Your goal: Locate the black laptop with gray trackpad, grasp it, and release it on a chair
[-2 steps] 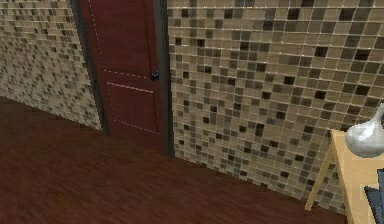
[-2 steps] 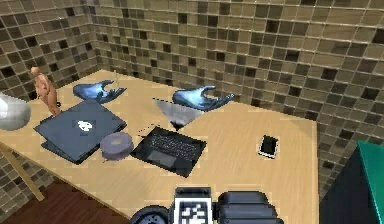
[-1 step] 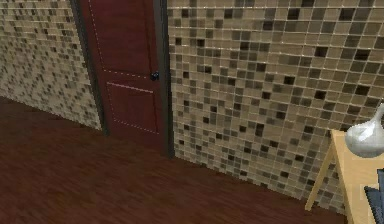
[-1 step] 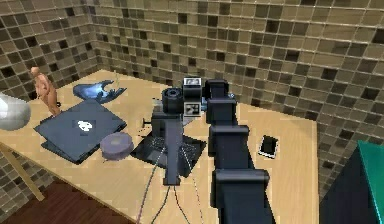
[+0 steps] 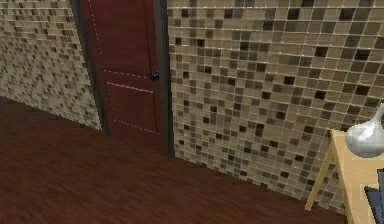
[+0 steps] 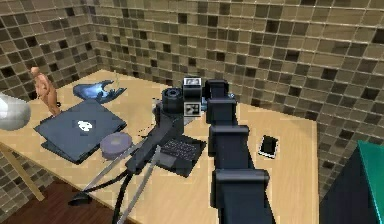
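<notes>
On the light wooden table [image 6: 290,165] in the arm side view lies a flat black slab with a keyboard-like top [image 6: 182,152], near the middle. To its left lies a larger closed dark laptop [image 6: 80,128] with a pale mark on its lid. The dark arm [image 6: 232,150] rises from the bottom edge over the table. My gripper [image 6: 112,185] reaches down-left from its dark body [image 6: 166,118], across the table's front part, between these two flat things. I cannot tell whether it holds anything.
A grey disc [image 6: 115,147], a phone [image 6: 268,146], a small figurine [image 6: 45,88], a blue-grey object [image 6: 100,92] and a white vase [image 6: 10,112] share the table. A teal object [image 6: 362,185] stands at the right. The forward view has a red-brown door [image 5: 125,65], tiled walls, dark floor and the table corner [image 5: 345,175].
</notes>
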